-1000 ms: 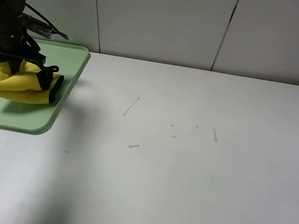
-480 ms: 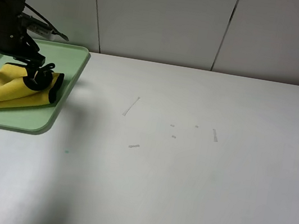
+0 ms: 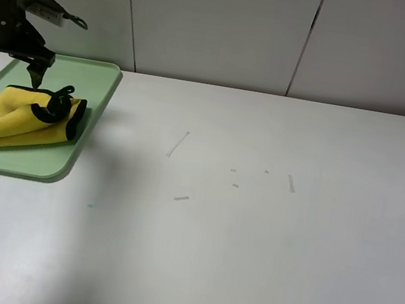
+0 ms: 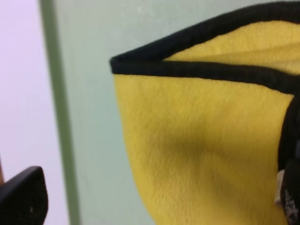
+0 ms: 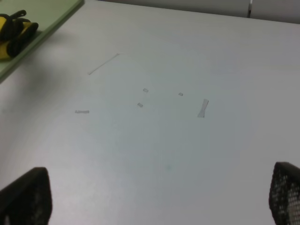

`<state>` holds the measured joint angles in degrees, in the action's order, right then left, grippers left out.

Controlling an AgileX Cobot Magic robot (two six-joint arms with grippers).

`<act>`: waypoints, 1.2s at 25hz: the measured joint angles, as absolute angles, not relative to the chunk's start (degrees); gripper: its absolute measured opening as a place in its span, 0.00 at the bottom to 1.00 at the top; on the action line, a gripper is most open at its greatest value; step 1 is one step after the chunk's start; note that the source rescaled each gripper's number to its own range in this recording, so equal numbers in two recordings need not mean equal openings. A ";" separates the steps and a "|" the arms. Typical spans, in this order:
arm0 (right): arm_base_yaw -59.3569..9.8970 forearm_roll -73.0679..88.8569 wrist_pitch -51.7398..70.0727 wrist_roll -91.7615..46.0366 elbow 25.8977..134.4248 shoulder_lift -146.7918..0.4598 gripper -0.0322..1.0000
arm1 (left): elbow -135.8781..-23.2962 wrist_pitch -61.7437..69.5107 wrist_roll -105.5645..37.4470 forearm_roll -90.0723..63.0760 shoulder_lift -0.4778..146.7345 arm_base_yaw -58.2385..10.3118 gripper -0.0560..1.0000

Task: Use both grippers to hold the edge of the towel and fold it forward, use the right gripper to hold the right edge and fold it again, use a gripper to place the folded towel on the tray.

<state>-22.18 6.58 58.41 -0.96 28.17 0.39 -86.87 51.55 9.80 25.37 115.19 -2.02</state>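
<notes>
The folded yellow towel (image 3: 22, 122) with black trim lies on the green tray (image 3: 98, 91) at the far left. My left gripper (image 3: 35, 73) hangs just above the towel's far edge, open and clear of it. In the left wrist view the towel (image 4: 201, 140) fills the right part of the frame over the tray (image 4: 89, 93), and both fingertips show at the edges. My right gripper (image 5: 154, 201) is open and empty over the bare table, out of the exterior view. A corner of the towel (image 5: 14, 29) and the tray (image 5: 51, 14) shows in the right wrist view.
The white table (image 3: 249, 244) carries a few small strips of tape (image 3: 178, 144) near its middle. A panelled wall (image 3: 223, 24) stands behind the table's far edge.
My left gripper has let go of the towel and risen up and back from it. The towel has settled lower on the tray.
</notes>
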 joint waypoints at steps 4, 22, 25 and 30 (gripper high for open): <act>-22.18 6.58 58.41 -0.96 28.17 0.39 1.00 | -86.87 54.45 9.80 25.31 110.98 -2.27 1.00; -22.18 6.58 58.41 -0.96 28.17 0.39 1.00 | -66.63 60.35 9.80 17.23 77.24 -12.16 1.00; -22.18 6.58 58.41 -0.96 28.17 0.39 1.00 | -60.92 60.46 9.80 14.79 68.43 -13.35 1.00; -22.18 6.58 58.41 -0.96 28.17 0.39 1.00 | -51.91 60.56 9.80 11.17 53.99 -14.70 1.00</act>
<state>-22.18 6.58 58.41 -0.96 28.17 0.39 -51.91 60.56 9.80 11.17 53.99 -14.70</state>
